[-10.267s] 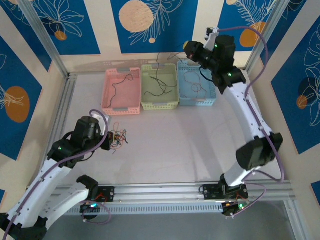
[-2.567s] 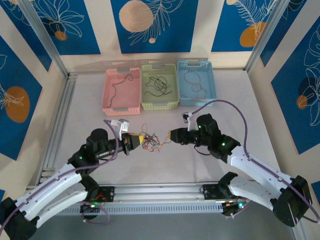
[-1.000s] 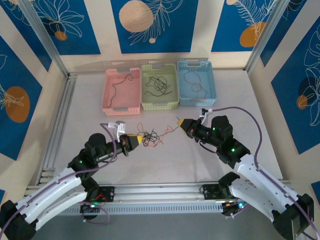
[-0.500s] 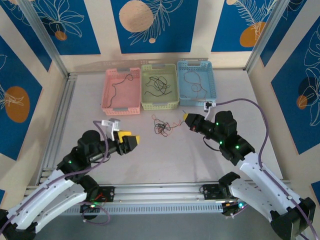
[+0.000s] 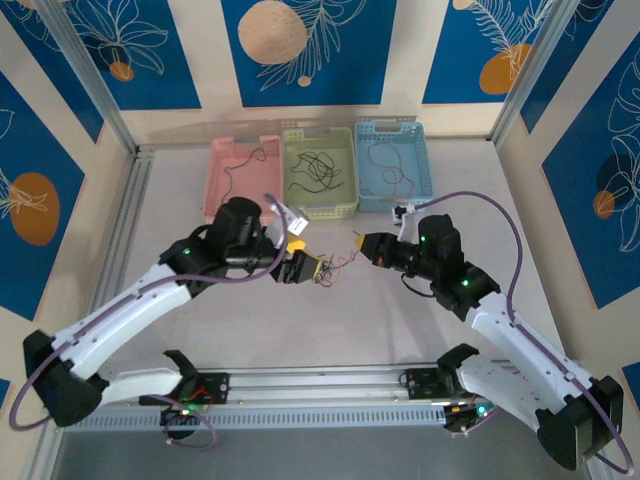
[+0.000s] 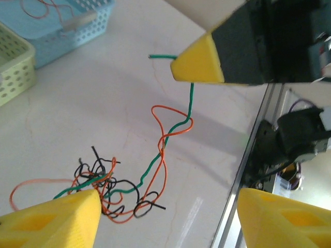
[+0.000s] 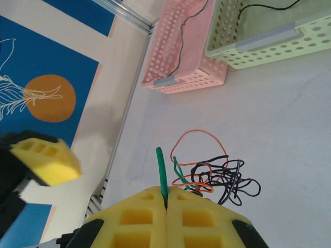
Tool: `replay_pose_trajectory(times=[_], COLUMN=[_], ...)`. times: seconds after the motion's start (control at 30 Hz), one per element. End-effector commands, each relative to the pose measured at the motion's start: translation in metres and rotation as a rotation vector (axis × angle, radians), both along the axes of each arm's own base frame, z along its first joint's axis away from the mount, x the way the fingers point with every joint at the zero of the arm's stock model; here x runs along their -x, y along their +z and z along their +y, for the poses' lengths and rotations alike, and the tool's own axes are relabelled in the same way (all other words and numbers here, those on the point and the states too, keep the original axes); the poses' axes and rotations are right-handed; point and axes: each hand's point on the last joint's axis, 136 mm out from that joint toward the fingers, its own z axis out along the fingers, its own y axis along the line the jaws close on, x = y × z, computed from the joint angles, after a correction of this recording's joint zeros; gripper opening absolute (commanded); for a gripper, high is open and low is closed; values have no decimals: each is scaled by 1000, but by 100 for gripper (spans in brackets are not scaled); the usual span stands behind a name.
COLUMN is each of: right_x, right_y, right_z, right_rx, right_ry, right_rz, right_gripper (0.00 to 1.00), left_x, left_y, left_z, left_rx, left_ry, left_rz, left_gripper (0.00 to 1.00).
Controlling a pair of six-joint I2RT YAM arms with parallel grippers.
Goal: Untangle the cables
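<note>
Centrally, our right end effector (image 7: 166, 199) is clamped on the tip of the green cable (image 6: 190, 101); our left end effector (image 5: 303, 266) hangs, jaws apart, over the tangle of cables (image 6: 111, 188). We judge it best to pin the knot, then draw the green strand away slowly. Beneath lies a pale, smooth tabletop (image 5: 380, 320); beyond it, three baskets (image 5: 320, 212) and blue patterned walls (image 5: 330, 60).

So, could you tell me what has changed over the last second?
The left gripper let go of the tangle, drew back, then swung in over it again, jaws open. The right gripper stayed shut on the green cable; the baskets kept their places.
</note>
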Motion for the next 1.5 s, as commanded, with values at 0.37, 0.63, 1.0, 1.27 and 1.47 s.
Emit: replay_pose_trajectory(times=[0.37, 0.63, 1.0, 1.27, 1.47], right_x=[15, 16, 16, -4, -28], right_y=[23, 21, 14, -32, -102], right_z=[13, 12, 11, -22, -94], right_rx=[-47, -44, -33, 128, 236], right_ry=[116, 120, 111, -55, -335], right_rz=[2, 9, 25, 32, 174], right_gripper=[0, 0, 0, 0, 0], left_x=[-5, -2, -1, -6, 3], left_y=[-33, -33, -26, 11, 62], left_z=[-56, -63, -64, -37, 15], left_rx=[-144, -86, -33, 76, 193], left_ry=[-223, -235, -217, -38, 157], left_rz=[-103, -87, -93, -171, -231], left_gripper=[62, 37, 0, 0, 0])
